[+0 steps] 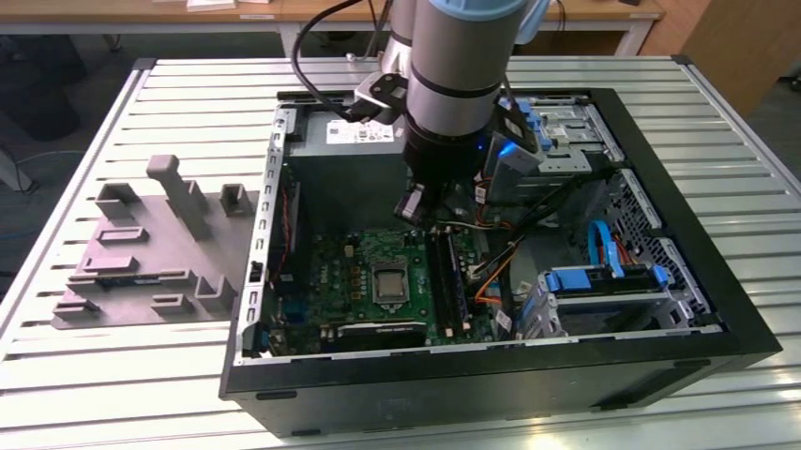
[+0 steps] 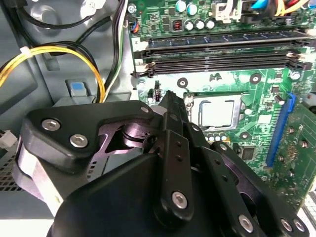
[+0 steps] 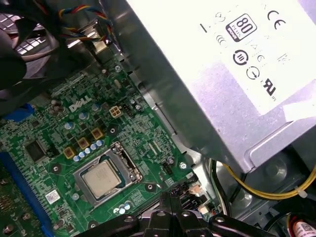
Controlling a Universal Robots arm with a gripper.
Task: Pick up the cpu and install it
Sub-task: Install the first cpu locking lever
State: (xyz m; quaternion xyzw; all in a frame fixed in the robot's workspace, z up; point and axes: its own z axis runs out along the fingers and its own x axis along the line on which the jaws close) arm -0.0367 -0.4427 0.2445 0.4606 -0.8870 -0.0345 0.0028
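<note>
Cpu in socket, just beside tool tips.

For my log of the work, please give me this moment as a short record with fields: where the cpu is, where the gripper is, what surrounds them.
cpu: lies flat in the silver-framed socket on the green motherboard, seen in both wrist views
gripper: inside the open computer case, above the board beside the socket, not touching the cpu
gripper holds: nothing visible
nearby: grey power supply box, yellow cables, grey moulded tray on the table outside the case

silvery-grey cpu, green motherboard
</note>
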